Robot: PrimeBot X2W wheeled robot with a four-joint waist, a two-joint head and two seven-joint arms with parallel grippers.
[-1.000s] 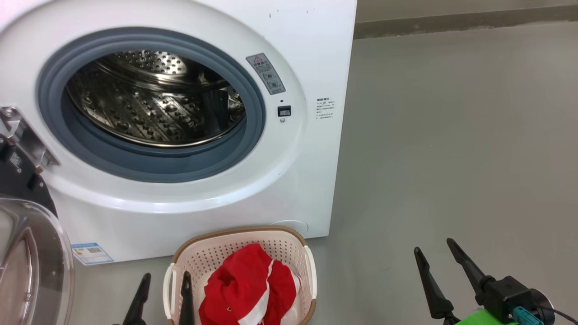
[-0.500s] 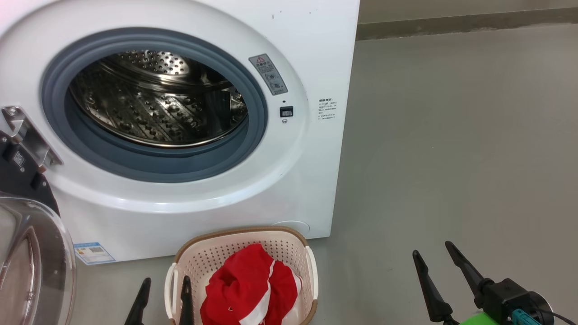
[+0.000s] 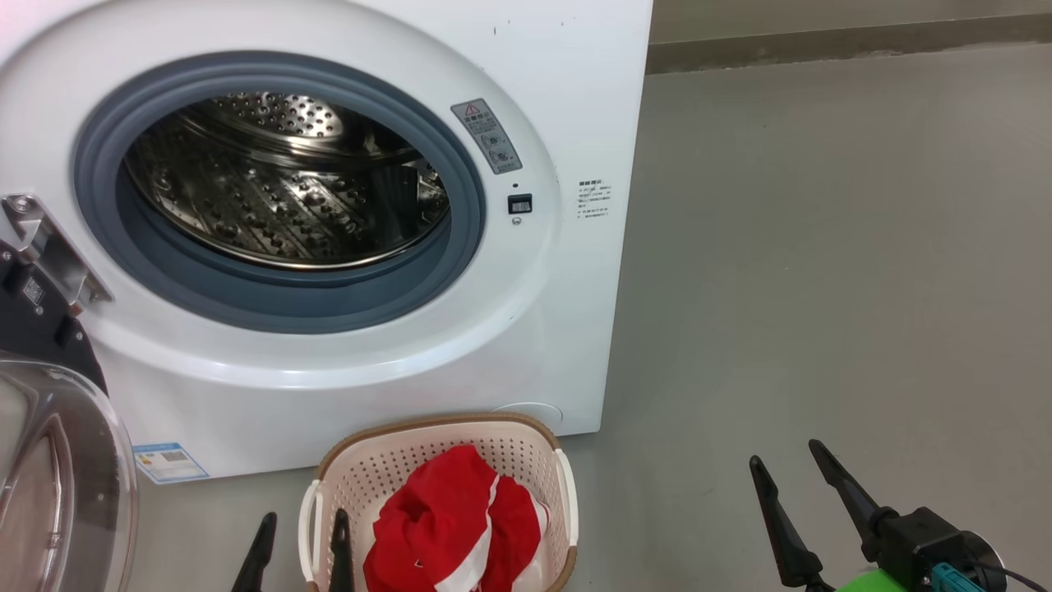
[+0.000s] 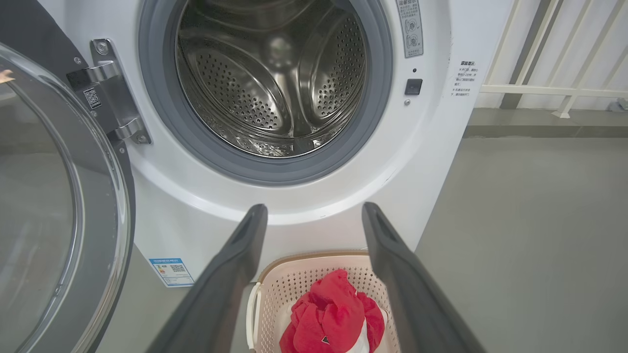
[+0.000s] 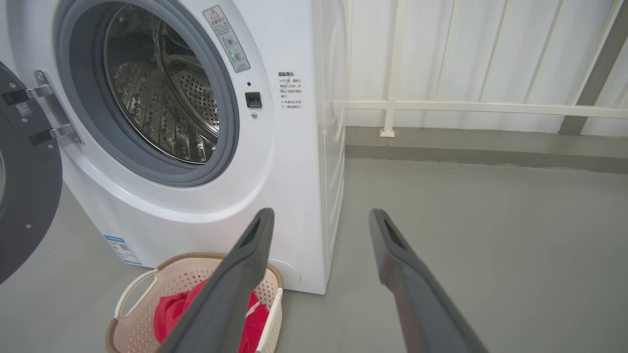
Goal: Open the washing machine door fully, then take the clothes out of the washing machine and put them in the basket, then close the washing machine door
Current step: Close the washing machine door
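The white washing machine (image 3: 567, 99) stands with its steel drum (image 3: 279, 181) bare and its round door (image 3: 57, 469) swung wide to the left on its hinge (image 3: 45, 247). On the floor in front sits the cream basket (image 3: 362, 469) holding the red clothes (image 3: 452, 526). My left gripper (image 3: 302, 528) hangs open at the basket's left handle, nothing between its fingers. My right gripper (image 3: 785, 460) is open over bare floor to the right. The left wrist view looks past the left gripper (image 4: 314, 212) to the clothes (image 4: 328, 314) in the basket (image 4: 284, 284).
Grey floor (image 3: 822, 288) stretches to the right of the machine. A low kerb (image 5: 466, 147) and a white railing (image 5: 466, 107) run along the back wall. The open door (image 4: 59, 196) takes up the space at the machine's left.
The head camera has shifted slightly. My left gripper has sunk a little lower in the head view. Basket, clothes and door have stayed put.
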